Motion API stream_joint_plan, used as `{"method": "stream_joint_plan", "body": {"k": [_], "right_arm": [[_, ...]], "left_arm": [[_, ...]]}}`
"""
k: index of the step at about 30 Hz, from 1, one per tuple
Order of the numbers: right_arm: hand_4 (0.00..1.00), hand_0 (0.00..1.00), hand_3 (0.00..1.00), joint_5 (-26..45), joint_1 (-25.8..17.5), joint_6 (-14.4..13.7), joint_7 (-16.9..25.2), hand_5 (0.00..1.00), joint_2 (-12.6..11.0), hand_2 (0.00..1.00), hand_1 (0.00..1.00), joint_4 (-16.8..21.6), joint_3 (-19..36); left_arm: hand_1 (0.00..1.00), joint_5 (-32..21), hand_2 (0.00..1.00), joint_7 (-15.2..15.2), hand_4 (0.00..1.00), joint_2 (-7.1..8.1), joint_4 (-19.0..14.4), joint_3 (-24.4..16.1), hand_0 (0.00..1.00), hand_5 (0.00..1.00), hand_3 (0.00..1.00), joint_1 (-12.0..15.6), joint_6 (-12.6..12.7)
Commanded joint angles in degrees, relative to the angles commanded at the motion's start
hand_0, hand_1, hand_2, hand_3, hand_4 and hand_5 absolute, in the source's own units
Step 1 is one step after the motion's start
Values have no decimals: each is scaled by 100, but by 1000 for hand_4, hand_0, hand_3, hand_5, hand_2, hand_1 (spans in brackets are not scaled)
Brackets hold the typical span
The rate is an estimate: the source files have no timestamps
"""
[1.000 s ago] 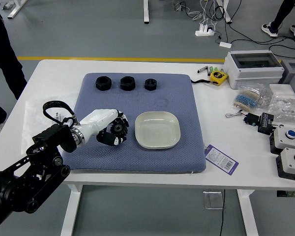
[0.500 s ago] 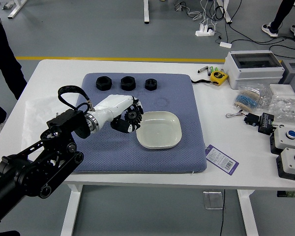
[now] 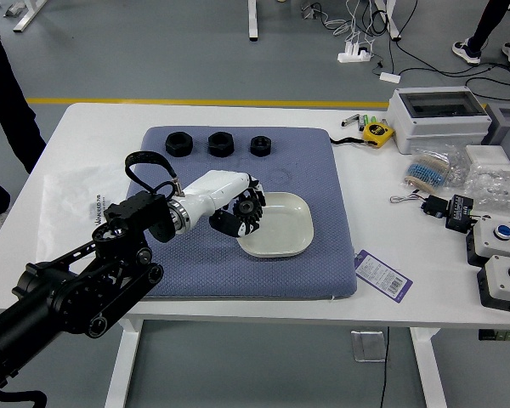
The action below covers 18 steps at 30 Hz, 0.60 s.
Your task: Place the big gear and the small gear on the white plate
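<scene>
My left hand [image 3: 238, 212] reaches in from the left, its fingers curled around a dark round gear [image 3: 248, 206] with a small centre hole. Hand and gear hang over the left rim of the white plate [image 3: 282, 239], hiding its upper left part. Whether this gear is the big or the small one, I cannot tell, as fingers cover much of it. The visible part of the plate's surface holds nothing. My right hand is out of view.
Three black ring-like parts stand in a row at the back of the blue mat [image 3: 323, 170]: two larger [image 3: 179, 144], one smaller [image 3: 261, 146]. A tape measure [image 3: 377, 133], boxes, bags and button boxes lie at right. A person's dark-clothed leg shows at far left.
My left hand has moved right with the gear, from beside the plate to over its left rim. The plate has shifted very slightly right.
</scene>
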Motion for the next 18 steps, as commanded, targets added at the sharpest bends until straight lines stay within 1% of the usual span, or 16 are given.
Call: {"method": "stream_joint_plan", "body": {"k": [1, 2, 3, 4, 6, 7, 10, 12, 13, 14, 18], "right_arm": [[807, 684, 600, -19, 6, -1, -6, 723, -2, 740, 658, 1, 9], [807, 684, 600, -42, 13, -1, -13, 723, -5, 740, 658, 4, 19], [807, 684, 600, -50, 15, -2, -15, 723, -5, 740, 658, 4, 22], [807, 684, 600, -75, 22, -3, -21, 723, -8, 740, 658, 6, 32], [807, 684, 600, -94, 28, -4, -27, 723, -11, 740, 658, 8, 41], [807, 684, 600, -100, 32, -4, -30, 723, -14, 740, 659, 10, 47], [807, 684, 600, -128, 40, -6, -41, 723, -17, 740, 659, 12, 64], [807, 684, 600, -143, 43, -7, -46, 723, -17, 740, 659, 13, 70], [807, 684, 597, -158, 45, -8, -51, 724, -18, 740, 658, 15, 76], [807, 684, 597, -171, 47, -9, -57, 724, -18, 740, 658, 16, 85], [807, 684, 597, -182, 49, -10, -62, 724, -19, 740, 658, 18, 90]], "left_arm": [[467, -54, 525, -48, 811, -56, 114, 82, 352, 36, 617, -43, 77], [467, -173, 525, -133, 811, -116, 281, 195, 352, 36, 617, -98, 227], [467, -219, 525, -163, 811, -138, 367, 238, 352, 36, 617, -117, 295], [467, -276, 525, -212, 811, -192, 488, 322, 352, 36, 617, -167, 396], [467, -343, 525, -263, 811, -259, 623, 413, 352, 36, 617, -223, 507], [478, -397, 534, -298, 883, -314, 714, 484, 353, 65, 640, -264, 617], [478, -476, 534, -348, 883, -423, 824, 604, 353, 65, 640, -347, 787], [478, -488, 534, -353, 883, -451, 849, 632, 353, 65, 640, -370, 813], [560, -491, 636, -356, 998, -491, 895, 664, 415, 265, 747, -401, 826], [560, -482, 636, -363, 998, -523, 946, 700, 415, 265, 747, -438, 840], [560, -459, 636, -364, 998, -523, 1021, 722, 415, 265, 747, -485, 883]]}}
